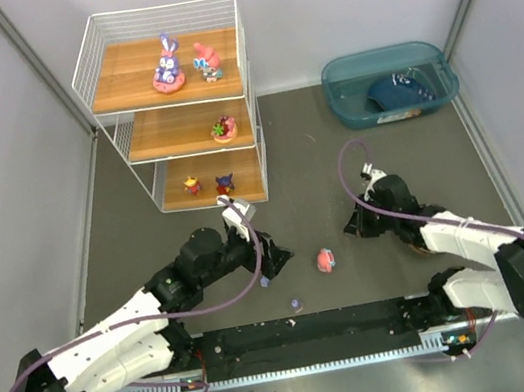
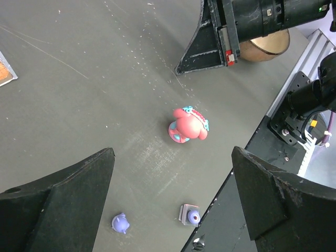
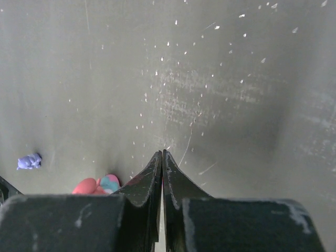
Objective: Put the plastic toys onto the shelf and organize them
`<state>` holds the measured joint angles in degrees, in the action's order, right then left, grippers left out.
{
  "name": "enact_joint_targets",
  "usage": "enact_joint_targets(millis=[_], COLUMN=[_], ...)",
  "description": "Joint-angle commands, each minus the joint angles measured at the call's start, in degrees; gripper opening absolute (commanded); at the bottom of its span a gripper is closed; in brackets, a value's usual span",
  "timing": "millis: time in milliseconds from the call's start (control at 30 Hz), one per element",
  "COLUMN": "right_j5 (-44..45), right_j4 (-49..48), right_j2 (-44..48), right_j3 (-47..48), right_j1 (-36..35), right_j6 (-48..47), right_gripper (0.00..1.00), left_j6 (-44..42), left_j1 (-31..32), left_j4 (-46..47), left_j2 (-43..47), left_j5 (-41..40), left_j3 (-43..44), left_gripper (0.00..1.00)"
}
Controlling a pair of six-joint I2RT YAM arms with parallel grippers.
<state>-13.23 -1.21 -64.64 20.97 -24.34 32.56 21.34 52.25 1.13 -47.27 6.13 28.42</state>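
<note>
The white wire shelf [image 1: 105, 56] stands at the back left, with plastic toys on all three boards: a purple bunny [image 1: 167, 71] and a pink figure [image 1: 208, 60] on top, one [image 1: 224, 129] in the middle, two [image 1: 192, 185] at the bottom. On the table lies a pink toy [image 1: 325, 260] [image 2: 188, 125] [image 3: 100, 185]. Two purple bits [image 2: 120, 223] [image 2: 190, 215] lie nearer the front edge. My left gripper [image 1: 275, 258] [image 2: 172, 152] hangs open above them, empty. To the right of the pink toy, my right gripper [image 1: 354, 225] [image 3: 162, 152] is shut with nothing between its fingers.
A teal bin [image 1: 343, 106] holding a dark blue item [image 1: 396, 91] sits at the back right. A tan bowl [image 2: 270, 44] stands under the right arm. The black base rail [image 1: 307, 335] runs along the front edge.
</note>
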Motion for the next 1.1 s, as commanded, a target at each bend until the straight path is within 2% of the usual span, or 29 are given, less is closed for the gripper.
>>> enact_joint_targets(millis=[0, 200, 667, 1067], right_j5=[-2.3, -3.0, -5.3, -2.9], right_j4=[-7.6, -10.4, -15.7, -13.1], right_j2=[-4.2, -7.7, -11.0, -7.0], right_j3=[0.0, -0.9, -5.3, -8.9], right_j1=[-1.5, -5.7, -9.9, -14.7], right_j6=[0.5, 1.5, 3.0, 7.3], right_gripper=[0.0, 0.0, 0.0, 0.0], left_j6=[0.7, 0.9, 1.6, 2.7], left_j1=[0.5, 0.6, 0.7, 0.7], left_j4=[4.3, 5.3, 6.3, 6.3], left_j2=[-1.1, -3.1, -4.8, -4.1], left_j5=[-0.9, -0.4, 0.2, 0.0], left_j3=[1.5, 2.2, 2.2, 1.3], left_gripper=[0.99, 0.99, 0.99, 0.99])
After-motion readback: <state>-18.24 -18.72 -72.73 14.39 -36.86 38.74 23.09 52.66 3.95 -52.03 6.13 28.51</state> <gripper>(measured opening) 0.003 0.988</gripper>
